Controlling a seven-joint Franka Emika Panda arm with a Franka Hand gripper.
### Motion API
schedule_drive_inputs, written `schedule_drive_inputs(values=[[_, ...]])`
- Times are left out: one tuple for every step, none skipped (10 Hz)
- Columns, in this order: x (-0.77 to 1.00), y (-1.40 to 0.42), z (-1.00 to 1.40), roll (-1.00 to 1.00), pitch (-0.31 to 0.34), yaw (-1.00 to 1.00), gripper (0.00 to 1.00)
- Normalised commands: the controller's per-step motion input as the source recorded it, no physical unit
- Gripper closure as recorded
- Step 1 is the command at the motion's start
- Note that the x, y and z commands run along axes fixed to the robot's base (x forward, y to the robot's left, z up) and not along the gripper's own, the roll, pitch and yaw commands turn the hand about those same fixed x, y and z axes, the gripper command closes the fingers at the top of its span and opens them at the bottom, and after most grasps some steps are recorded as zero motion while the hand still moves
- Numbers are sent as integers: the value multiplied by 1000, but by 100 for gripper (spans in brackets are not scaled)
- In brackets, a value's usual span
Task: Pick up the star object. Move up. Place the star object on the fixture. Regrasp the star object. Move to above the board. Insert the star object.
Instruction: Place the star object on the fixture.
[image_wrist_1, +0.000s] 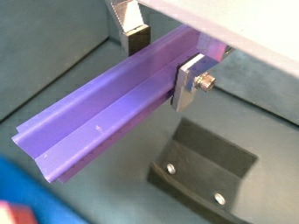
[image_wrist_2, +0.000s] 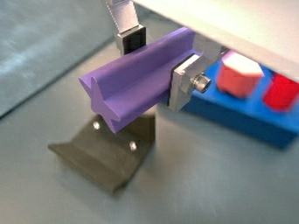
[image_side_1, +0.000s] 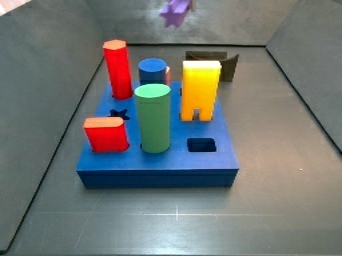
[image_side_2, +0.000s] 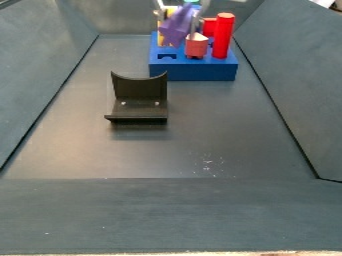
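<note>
No readable text, labels, brand names, numbers or signs appear in any view. The gripper (image_wrist_2: 158, 59), raised above the bench, clamps the purple star object (image_wrist_2: 138, 76), whose surfaces are plain; the blue board (image_side_1: 158, 150) and fixture (image_side_2: 138, 98) also carry no markings.

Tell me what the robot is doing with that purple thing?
The robot's gripper has the purple star object pinched between its silver fingers and holds it up in the air. In both wrist views the dark fixture sits on the floor just below it. The blue board with its colourful pegs waits nearby, and its star-shaped hole is empty, so the star has not been put in.
</note>
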Motion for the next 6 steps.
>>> schedule_drive_inputs(values=[[1000, -57, 117, -1000, 69, 353, 100], [1000, -45, 89, -1000, 86, 336, 100], [1000, -8, 41, -1000, 122, 281, 100], [1000, 5, 24, -1000, 139, 258, 100], [1000, 24, 3, -1000, 164, 206, 100], [963, 32, -3, -1000, 181, 168, 100]])
